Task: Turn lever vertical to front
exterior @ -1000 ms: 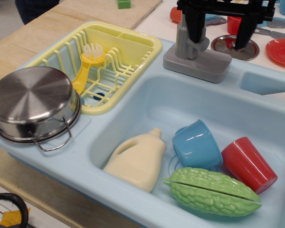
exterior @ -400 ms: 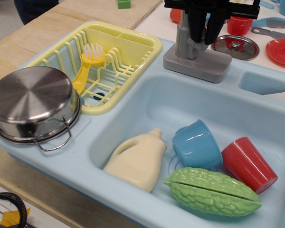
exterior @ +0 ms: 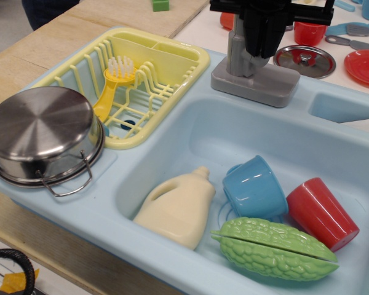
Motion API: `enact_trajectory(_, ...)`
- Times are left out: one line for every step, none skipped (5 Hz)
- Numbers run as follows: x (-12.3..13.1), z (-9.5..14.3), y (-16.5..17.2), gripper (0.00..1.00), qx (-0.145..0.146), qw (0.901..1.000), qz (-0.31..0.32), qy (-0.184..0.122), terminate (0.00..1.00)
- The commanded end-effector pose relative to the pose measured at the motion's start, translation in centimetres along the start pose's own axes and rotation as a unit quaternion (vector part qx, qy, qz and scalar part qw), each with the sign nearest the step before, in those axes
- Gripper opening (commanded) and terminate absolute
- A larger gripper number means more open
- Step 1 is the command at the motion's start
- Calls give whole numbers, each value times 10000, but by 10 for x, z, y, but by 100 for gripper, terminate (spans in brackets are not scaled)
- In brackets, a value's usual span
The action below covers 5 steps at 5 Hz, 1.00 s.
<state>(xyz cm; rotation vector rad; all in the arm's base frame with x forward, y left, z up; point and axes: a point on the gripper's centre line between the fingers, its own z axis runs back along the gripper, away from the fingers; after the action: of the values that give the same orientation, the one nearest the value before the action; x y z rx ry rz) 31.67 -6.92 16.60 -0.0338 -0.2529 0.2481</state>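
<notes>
The grey lever is an upright post on a grey rectangular base at the back rim of the light blue sink. My black gripper comes down from the top edge right against the post's right side. Its fingers are drawn together over the lever's side knob, which they mostly hide. The post stands upright.
Behind the lever lie a round silver lid with a silver knob, a red plate and a red cup. The sink basin holds a cream bottle, blue cup, red cup and green gourd. A yellow rack and steel pot sit left.
The gripper's fingers were spread wide a second ago, one each side of the lever area. They have closed inward and now sit together at the lever's knob.
</notes>
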Motion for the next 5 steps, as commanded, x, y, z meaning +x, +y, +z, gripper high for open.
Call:
enact_trajectory(-20, 11, 9, 0, -201, 9983, 550, -57, 0)
enact_trajectory(-29, 7, 14, 0, -293, 9969, 728, -42, 0)
enact_trajectory(-32, 3, 19, 0, -358, 9960, 824, 20, 0)
enact_trajectory(-36, -1, 21, 0, -416, 9947, 936, 50, 0)
enact_trajectory(-41, -5, 23, 0, -469, 9934, 1049, 55, 0)
